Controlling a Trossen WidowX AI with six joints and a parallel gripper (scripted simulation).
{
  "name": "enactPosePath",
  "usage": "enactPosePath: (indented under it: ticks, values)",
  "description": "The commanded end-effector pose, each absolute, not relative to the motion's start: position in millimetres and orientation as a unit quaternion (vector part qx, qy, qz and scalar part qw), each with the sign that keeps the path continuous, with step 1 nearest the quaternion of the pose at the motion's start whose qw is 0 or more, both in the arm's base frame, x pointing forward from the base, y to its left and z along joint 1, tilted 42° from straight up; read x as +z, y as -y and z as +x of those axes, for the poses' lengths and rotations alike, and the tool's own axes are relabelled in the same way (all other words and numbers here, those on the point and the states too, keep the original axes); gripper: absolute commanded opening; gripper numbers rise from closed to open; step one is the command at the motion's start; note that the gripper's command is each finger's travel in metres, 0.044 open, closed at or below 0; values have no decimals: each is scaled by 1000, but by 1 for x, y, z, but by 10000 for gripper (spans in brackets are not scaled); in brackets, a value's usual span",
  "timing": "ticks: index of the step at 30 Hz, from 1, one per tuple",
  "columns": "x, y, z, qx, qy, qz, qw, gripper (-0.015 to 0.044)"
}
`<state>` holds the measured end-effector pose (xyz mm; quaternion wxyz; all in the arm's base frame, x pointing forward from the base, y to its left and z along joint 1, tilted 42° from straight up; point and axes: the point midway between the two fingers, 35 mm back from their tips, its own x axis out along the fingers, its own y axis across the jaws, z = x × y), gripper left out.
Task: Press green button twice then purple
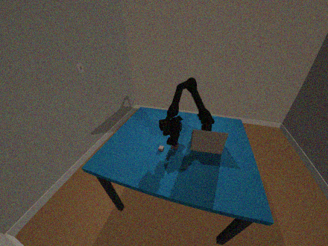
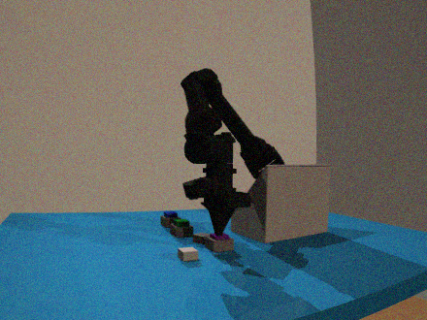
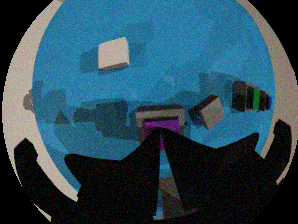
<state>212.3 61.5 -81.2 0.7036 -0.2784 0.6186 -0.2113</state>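
1. Three buttons in a row: one blue button (image 2: 170,213), one green button (image 2: 181,222), one purple button (image 2: 220,237).
2. Two small pale blocks, far as can be made out: white block (image 2: 187,253) and grey block (image 3: 209,111).
3. One big box (image 2: 291,201).
4. One arm, one gripper (image 2: 219,231).
5. One blue table (image 2: 97,272).

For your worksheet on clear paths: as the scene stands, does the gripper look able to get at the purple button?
Probably yes. The shut gripper points straight down with its tip at the purple button, nothing between them. The small white block and the grey box stand off to either side.
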Motion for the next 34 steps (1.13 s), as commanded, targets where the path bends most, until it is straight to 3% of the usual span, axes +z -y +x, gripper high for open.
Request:
enactPosePath:
  ticks: [1,15,29,34]
  values:
    - [-83,-58,210,-213,-621,-285,699,20]
    - [-57,-81,205,-212,-621,-284,699,20]
    - [-82,-209,224,-209,-622,-280,701,387]
    - [-84,-215,223,-209,-622,-280,701,400]
